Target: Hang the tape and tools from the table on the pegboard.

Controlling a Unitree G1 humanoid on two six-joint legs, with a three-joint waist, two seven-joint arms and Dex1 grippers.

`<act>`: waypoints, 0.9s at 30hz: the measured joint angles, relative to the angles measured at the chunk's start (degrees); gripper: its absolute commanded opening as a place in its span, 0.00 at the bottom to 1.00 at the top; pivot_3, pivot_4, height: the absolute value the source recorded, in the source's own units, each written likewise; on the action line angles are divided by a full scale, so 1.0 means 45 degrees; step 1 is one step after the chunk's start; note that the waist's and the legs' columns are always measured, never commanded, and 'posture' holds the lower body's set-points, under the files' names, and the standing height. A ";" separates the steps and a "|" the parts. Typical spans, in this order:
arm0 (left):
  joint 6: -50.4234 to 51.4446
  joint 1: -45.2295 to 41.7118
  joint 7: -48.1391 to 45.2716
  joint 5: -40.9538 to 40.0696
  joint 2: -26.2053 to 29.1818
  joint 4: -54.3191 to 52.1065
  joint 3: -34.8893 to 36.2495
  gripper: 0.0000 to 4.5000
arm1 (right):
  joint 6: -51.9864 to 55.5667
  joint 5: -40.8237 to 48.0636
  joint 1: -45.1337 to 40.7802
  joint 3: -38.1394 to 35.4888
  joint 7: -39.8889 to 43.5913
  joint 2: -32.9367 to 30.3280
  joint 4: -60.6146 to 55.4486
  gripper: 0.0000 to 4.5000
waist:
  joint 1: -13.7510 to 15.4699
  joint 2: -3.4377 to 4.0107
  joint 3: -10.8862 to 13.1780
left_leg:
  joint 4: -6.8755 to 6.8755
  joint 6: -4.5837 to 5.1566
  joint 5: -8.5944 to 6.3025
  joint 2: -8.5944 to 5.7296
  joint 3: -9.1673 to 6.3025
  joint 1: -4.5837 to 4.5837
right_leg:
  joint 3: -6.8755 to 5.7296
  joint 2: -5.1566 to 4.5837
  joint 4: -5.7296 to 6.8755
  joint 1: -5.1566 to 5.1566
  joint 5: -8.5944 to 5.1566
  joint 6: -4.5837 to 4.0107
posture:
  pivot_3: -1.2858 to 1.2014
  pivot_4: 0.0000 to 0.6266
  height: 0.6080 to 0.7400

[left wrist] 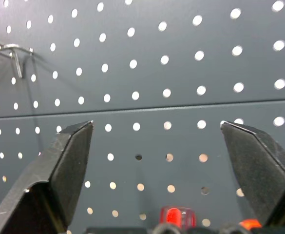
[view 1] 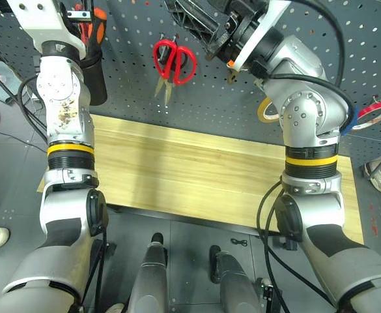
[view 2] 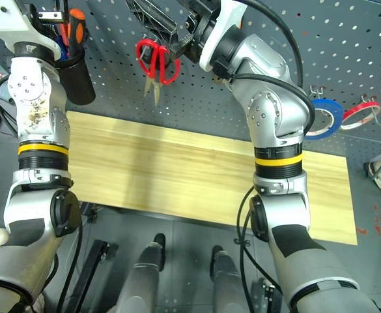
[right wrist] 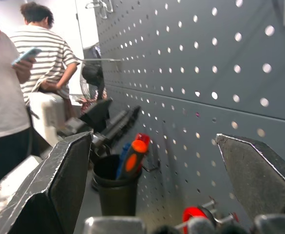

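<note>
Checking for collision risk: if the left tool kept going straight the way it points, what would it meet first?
Probably the pegboard: bare perforated panel lies dead ahead between the left tool's open fingers. How near it is remains unclear.

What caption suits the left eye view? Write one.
Red scissors hang on the pegboard above a wooden table.

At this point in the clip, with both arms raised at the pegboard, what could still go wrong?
1. The right gripper, open, sits close beside the hung red scissors; pulling back carelessly might knock them off their hook.
2. The left gripper, open, is next to the black cup holding orange-handled tools; a sideways swing could bump it.
3. The blue tape hangs near the right arm's elbow and could get brushed.
</note>
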 measured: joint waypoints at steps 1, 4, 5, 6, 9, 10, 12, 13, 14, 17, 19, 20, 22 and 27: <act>0.0323 0.0260 -0.0123 -0.0041 0.0074 -0.0478 0.0001 1.00 | 0.0005 -0.0102 0.0002 0.0077 0.0006 -0.0028 0.0057 1.00 | -0.0042 0.0000 -0.0005 | 0.0000 -0.0001 0.0001 0.0000 0.0000 0.0001 | 0.0001 0.0000 0.0003 0.0000 0.0000 0.0000 | 0.58 0.43 1.00; 0.2493 0.1705 -0.1171 -0.0880 0.0589 -0.2873 0.0010 1.00 | 0.0271 -0.0512 0.0024 0.0613 0.0130 -0.0257 0.0348 1.00 | -0.0236 0.0003 -0.0010 | 0.0002 -0.0006 0.0006 0.0001 -0.0005 0.0004 | 0.0001 0.0000 0.0016 0.0001 0.0001 -0.0002 | 0.58 0.44 1.00; 0.3098 0.2026 -0.1500 -0.1140 0.0716 -0.3350 0.0014 1.00 | 0.0361 -0.0647 0.0064 0.0744 0.0151 -0.0342 0.0434 1.00 | -0.0260 0.0003 -0.0010 | 0.0003 -0.0005 0.0008 0.0001 -0.0007 0.0006 | 0.0000 0.0000 0.0025 0.0000 0.0001 -0.0002 | 0.59 0.44 1.00; 0.4077 0.2330 -0.1955 -0.1661 0.0814 -0.4025 -0.0022 1.00 | 0.0574 -0.0676 0.0489 0.0875 0.0231 -0.0598 0.0148 1.00 | -0.0279 0.0003 -0.0013 | -0.0005 0.0003 0.0019 0.0004 -0.0016 0.0002 | -0.0008 0.0002 0.0022 0.0000 0.0005 -0.0008 | 0.59 0.44 1.00; 0.7065 0.3428 -0.3540 -0.3492 0.1817 -0.6389 -0.0133 1.00 | 0.1671 0.0087 0.4040 0.0713 0.1334 -0.2818 -0.3126 1.00 | -0.0051 -0.0021 -0.0089 | 0.0003 0.0019 0.0014 0.0011 -0.0002 -0.0016 | -0.0241 -0.0093 0.0001 0.0067 -0.0009 0.0008 | 0.59 0.46 1.00; 0.8373 0.3794 -0.3960 -0.4289 0.2261 -0.7131 0.0075 1.00 | 0.1997 0.0210 0.5151 0.0560 0.1658 -0.3588 -0.3747 1.00 | 0.0001 -0.0021 -0.0088 | 0.0009 0.0033 0.0009 -0.0014 0.0047 -0.0022 | -0.0246 -0.0139 -0.0017 0.0055 -0.0010 0.0007 | 0.59 0.46 1.00; 1.0717 0.4629 -0.4709 -0.5734 0.2928 -0.8563 0.0234 1.00 | 0.2353 0.0329 0.6398 0.0396 0.2088 -0.4418 -0.4493 1.00 | -0.0076 -0.0016 -0.0091 | 0.0047 0.0060 0.0014 -0.0035 0.0068 -0.0012 | -0.0240 -0.0165 -0.0001 0.0061 -0.0006 0.0010 | 0.59 0.46 1.00; 1.1649 0.5256 -0.5155 -0.6239 0.3247 -0.9297 0.0064 1.00 | 0.2404 0.0420 0.6700 0.0390 0.2273 -0.4692 -0.5074 1.00 | -0.0207 -0.0011 -0.0097 | 0.0048 0.0071 0.0024 -0.0035 0.0069 0.0003 | -0.0238 -0.0165 -0.0004 0.0064 -0.0006 0.0009 | 0.59 0.46 1.00; 1.2321 0.6029 -0.5654 -0.6645 0.3488 -0.9978 -0.0331 1.00 | 0.2446 0.0647 0.7007 0.0362 0.2474 -0.4998 -0.5697 1.00 | -0.0285 -0.0001 -0.0116 | 0.0047 0.0071 0.0025 -0.0032 0.0069 0.0024 | -0.0235 -0.0162 -0.0017 0.0068 -0.0009 0.0005 | 0.59 0.46 1.00; 1.3648 0.8100 -0.6869 -0.7431 0.3704 -1.1063 -0.1358 1.00 | 0.2778 0.1080 0.8221 0.0258 0.2818 -0.5827 -0.6954 1.00 | -0.0453 -0.0008 -0.0170 | 0.0037 0.0094 0.0047 0.0000 0.0063 0.0059 | -0.0242 -0.0132 0.0012 0.0075 -0.0014 -0.0028 | 0.58 0.47 1.00; 1.3903 0.8702 -0.7444 -0.7489 0.3887 -1.1313 -0.1865 1.00 | 0.2975 0.1061 0.9341 0.0272 0.2846 -0.6174 -0.7232 1.00 | -0.0507 -0.0005 -0.0172 | 0.0037 0.0122 0.0077 0.0000 0.0064 0.0057 | -0.0243 -0.0132 0.0013 0.0069 -0.0012 -0.0032 | 0.58 0.47 1.00; 1.3873 0.8878 -0.7702 -0.7452 0.4004 -1.1463 -0.2086 1.00 | 0.3052 0.1016 0.9844 0.0289 0.2769 -0.6291 -0.7318 1.00 | -0.0520 0.0001 -0.0192 | 0.0040 0.0127 0.0085 -0.0001 0.0073 0.0056 | -0.0242 -0.0137 0.0010 0.0072 -0.0012 -0.0031 | 0.57 0.48 1.00; 1.3559 0.9052 -0.8270 -0.7095 0.3951 -1.1521 -0.2872 1.00 | 0.3141 0.0672 1.0936 0.0292 0.2343 -0.6406 -0.7513 1.00 | -0.0523 0.0052 -0.0273 | 0.0055 0.0129 0.0089 -0.0009 0.0095 0.0056 | -0.0236 -0.0155 0.0002 0.0086 -0.0014 -0.0025 | 0.57 0.48 1.00; 1.1607 0.8926 -0.9067 -0.5244 0.2784 -0.9487 -0.4816 1.00 | 0.3064 -0.0703 1.2411 0.0363 0.0921 -0.6336 -0.7350 1.00 | -0.0560 0.0083 -0.0409 | 0.0086 0.0145 0.0098 -0.0009 0.0108 0.0051 | -0.0228 -0.0155 0.0002 0.0085 -0.0040 0.0025 | 0.55 0.48 1.00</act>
